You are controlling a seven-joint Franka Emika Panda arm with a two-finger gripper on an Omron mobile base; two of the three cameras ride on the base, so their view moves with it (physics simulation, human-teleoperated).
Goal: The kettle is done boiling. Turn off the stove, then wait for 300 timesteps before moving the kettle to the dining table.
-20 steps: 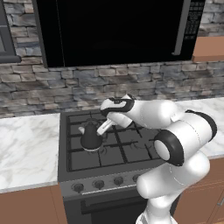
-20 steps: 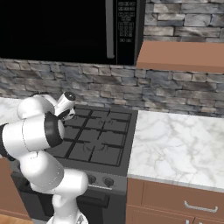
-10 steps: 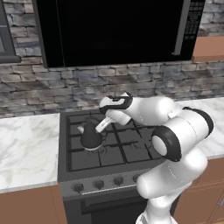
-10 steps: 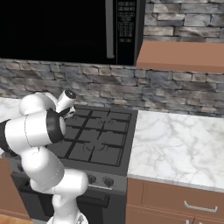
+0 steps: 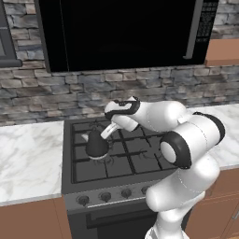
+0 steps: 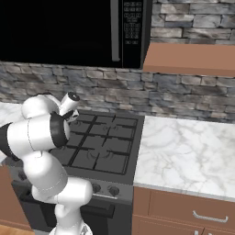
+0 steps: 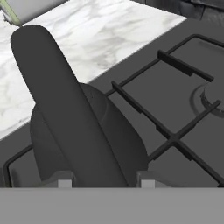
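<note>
The small black kettle stands on the front left burner of the dark grey stove. My gripper reaches down to it from the right, at the top of its handle. In the hand view the kettle's arched handle runs up between my two fingertips, which press against its sides, so the gripper is shut on the handle. The kettle's body rests on the grate below. In the right base view my own arm hides the kettle on the stove. The dining table is out of view.
White marble counter flanks the stove on the left and another stretch of counter lies on the right. A black microwave hangs above the stove. Round knobs line the stove's front. A stone wall stands behind.
The jaws are still at the kettle's handle. The arm and the kettle have hardly moved.
</note>
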